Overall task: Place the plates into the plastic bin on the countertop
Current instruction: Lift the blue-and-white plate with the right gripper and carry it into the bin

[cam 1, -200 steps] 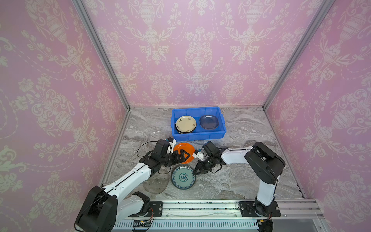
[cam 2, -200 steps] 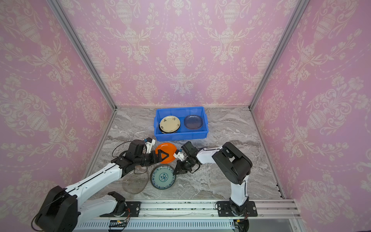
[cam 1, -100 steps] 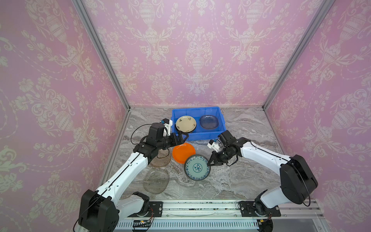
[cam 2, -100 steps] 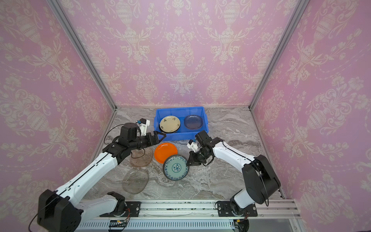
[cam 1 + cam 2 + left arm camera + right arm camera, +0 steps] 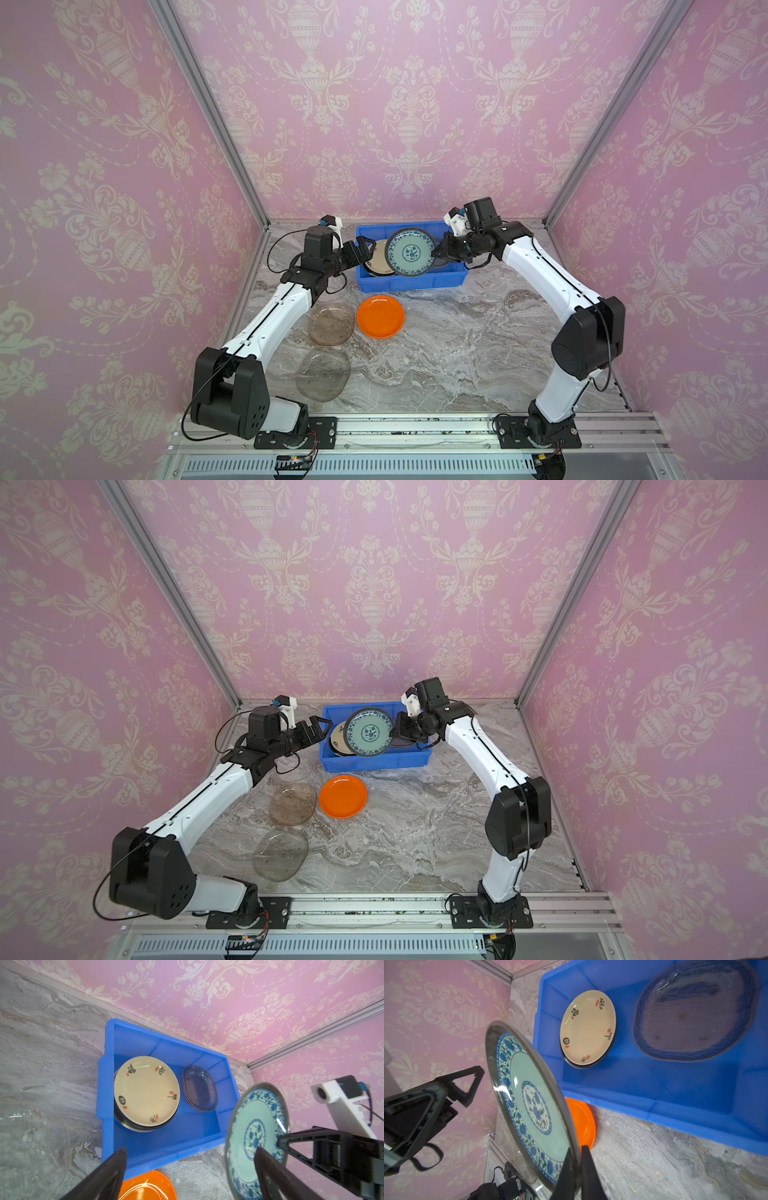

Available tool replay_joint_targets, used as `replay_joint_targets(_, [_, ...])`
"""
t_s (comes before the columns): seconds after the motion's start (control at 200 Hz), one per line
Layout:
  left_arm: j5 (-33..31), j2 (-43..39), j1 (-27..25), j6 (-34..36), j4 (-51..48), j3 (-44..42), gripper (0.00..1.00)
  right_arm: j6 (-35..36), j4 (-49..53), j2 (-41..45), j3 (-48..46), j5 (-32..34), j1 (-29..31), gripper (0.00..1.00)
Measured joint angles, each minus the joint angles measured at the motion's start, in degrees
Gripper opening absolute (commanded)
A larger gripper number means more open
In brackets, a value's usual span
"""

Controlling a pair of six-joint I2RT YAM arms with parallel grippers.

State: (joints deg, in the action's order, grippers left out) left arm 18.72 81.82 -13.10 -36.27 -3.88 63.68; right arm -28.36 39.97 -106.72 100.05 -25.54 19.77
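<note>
Glossy teal round plate [image 5: 410,252] | rim in right fingers [image 5: 588,1176] | tilted

Pink damask wallpaper [image 5: 407,62], aluminium rail [image 5: 415,428]

- Bright, diffuse light is filling both top views, leaving only faint shadows on the countertop [image 5: 457,353].
- Glare is streaking the teal plate [image 5: 529,1103] along its rim in the right wrist view.
- The nearest foreground is blurring in both wrist views.
</note>
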Motion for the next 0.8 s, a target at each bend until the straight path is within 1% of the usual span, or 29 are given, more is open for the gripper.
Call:
replay_joint_targets(0.17, [0.04, 3.32, 0.2, 0.31, 1.53, 0.9, 0.98, -2.95, -0.9, -14.86, 11.34, 0.07, 0.0, 0.0])
replay_joint_targets(0.27, [0.2, 4.92, 0.2, 0.24, 2.43, 0.68, 0.98, -4.59, -1.07, -21.2, 17.53, 0.02, 0.0, 0.0])
replay_joint_targets(0.38, [0.31, 5.22, 0.2, 0.2, 3.45, 0.2, 0.98, -6.45, -1.11, -28.06, 26.01, 0.0, -0.04, 0.0])
replay_joint_targets(0.46, [0.39, 5.25, 0.2, 0.2, 3.78, 0.11, 0.98, -7.58, -1.16, -31.89, 30.45, -0.11, -0.02, 0.0])
replay_joint_targets(0.58, [0.37, 5.25, 0.2, 0.26, 3.89, 0.02, 0.98, -8.63, -1.07, -35.74, 33.77, -0.13, 0.02, 0.0])
replay_joint_targets(0.801, [0.37, 5.25, 0.2, 0.46, 3.87, 0.02, 0.98, -9.44, -0.61, -38.51, 33.99, -0.35, 0.87, 0.0])
